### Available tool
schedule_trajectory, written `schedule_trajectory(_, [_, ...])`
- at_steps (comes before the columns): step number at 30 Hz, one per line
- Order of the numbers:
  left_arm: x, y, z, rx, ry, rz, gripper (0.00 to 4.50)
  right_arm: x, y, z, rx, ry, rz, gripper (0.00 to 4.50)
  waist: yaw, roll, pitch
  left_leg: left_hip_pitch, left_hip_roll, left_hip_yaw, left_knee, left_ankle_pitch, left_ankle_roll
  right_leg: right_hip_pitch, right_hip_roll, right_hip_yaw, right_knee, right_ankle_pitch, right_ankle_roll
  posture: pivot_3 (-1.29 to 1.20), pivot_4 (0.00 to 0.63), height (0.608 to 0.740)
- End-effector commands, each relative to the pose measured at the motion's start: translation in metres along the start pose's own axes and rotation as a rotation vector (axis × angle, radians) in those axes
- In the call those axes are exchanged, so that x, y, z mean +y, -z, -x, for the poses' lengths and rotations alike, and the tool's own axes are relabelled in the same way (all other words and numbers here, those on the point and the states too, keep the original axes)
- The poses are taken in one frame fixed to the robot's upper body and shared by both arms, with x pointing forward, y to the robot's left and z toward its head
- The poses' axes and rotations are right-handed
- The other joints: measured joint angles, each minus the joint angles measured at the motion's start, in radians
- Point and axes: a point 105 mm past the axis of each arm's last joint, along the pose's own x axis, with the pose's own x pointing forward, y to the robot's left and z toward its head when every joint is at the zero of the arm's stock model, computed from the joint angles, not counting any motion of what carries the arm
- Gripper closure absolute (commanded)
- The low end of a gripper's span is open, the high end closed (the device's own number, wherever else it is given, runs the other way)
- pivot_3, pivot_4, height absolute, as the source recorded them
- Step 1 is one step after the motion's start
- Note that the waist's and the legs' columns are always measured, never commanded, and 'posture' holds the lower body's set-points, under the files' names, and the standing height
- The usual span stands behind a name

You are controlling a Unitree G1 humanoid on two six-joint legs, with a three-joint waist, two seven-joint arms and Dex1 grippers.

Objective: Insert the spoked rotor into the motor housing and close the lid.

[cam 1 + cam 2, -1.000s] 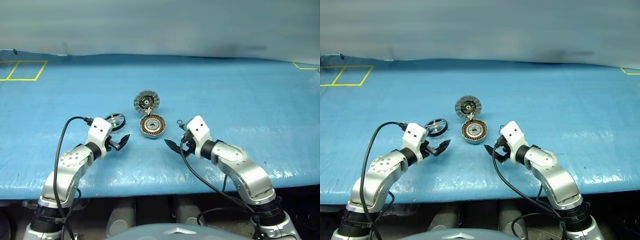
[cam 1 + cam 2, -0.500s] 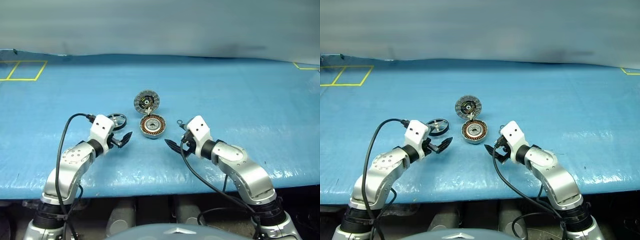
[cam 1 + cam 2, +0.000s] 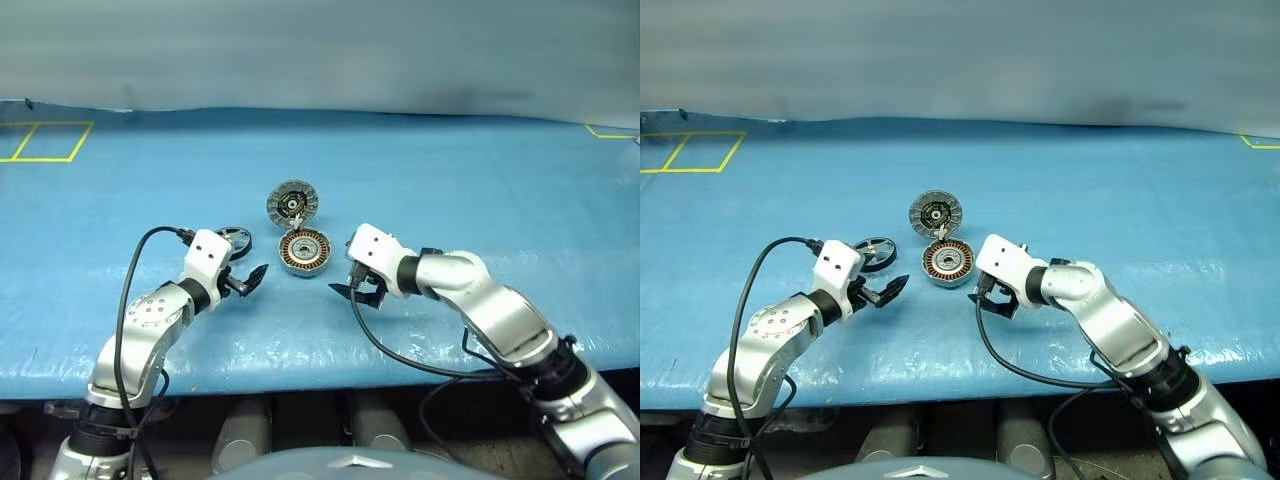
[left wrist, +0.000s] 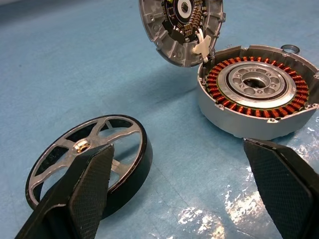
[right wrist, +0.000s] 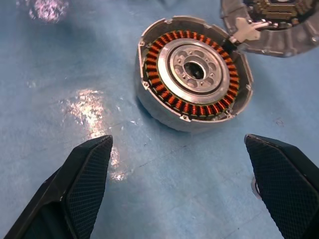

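Observation:
The motor housing (image 3: pixel 304 250) lies open on the blue sheet, its copper windings facing up around a pale centre. Its lid (image 3: pixel 292 202) is hinged at the far edge and stands tipped up, inner side facing me. The spoked rotor (image 4: pixel 89 159) sits tilted to one side, to the left of the housing, partly behind my left hand in the head views. My left gripper (image 3: pixel 250 278) is open, just in front of the rotor and to the left of the housing. To the housing's front right, my right gripper (image 3: pixel 350 293) is open and points at it. Both hold nothing.
A blue sheet (image 3: pixel 450 180) covers the table, and its front edge (image 3: pixel 300 370) runs just below my arms. Yellow tape marks lie at the far left (image 3: pixel 45 140) and far right (image 3: pixel 610 131). A small metal ring (image 4: pixel 290 48) lies just right of the housing.
My right arm has swung its elbow outward and rolled its wrist, and the gripper has shifted a little left toward the housing. The left gripper and all the parts have stayed put.

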Motion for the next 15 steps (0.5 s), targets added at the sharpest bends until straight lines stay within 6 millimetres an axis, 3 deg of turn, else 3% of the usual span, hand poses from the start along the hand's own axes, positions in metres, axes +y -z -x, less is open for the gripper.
schedule_trajectory(1, [0.002, -0.006, 0.005, -0.019, -0.018, -0.037, 0.0, 0.001, -0.023, -0.013, 0.018, -0.134, 0.205, 0.02, -0.003, 0.0, 0.0, 0.0, 0.0, 0.0, 0.0, 0.0, 0.0, 0.0, 0.0, 0.0, 0.0, 0.0, 0.0, 0.0, 0.15, 0.74])
schedule_trajectory(7, [0.003, -0.004, 0.008, -0.016, -0.042, -0.051, 0.0, -0.008, -0.039, -0.031, 0.079, -0.191, 0.409, 0.02, 0.0, 0.0, 0.0, 0.0, 0.0, -0.001, -0.002, 0.0, 0.0, -0.001, 0.0, 0.0, -0.001, 0.0, 0.0, 0.0, 0.15, 0.74])
schedule_trajectory(15, [-0.005, -0.004, 0.014, -0.038, -0.012, -0.051, 0.0, -0.013, -0.049, -0.047, 0.084, -0.243, 0.467, 0.02, -0.001, 0.0, 0.0, 0.001, 0.0, -0.001, -0.002, 0.0, 0.0, -0.001, 0.0, 0.0, 0.001, 0.0, 0.0, 0.0, 0.15, 0.74])
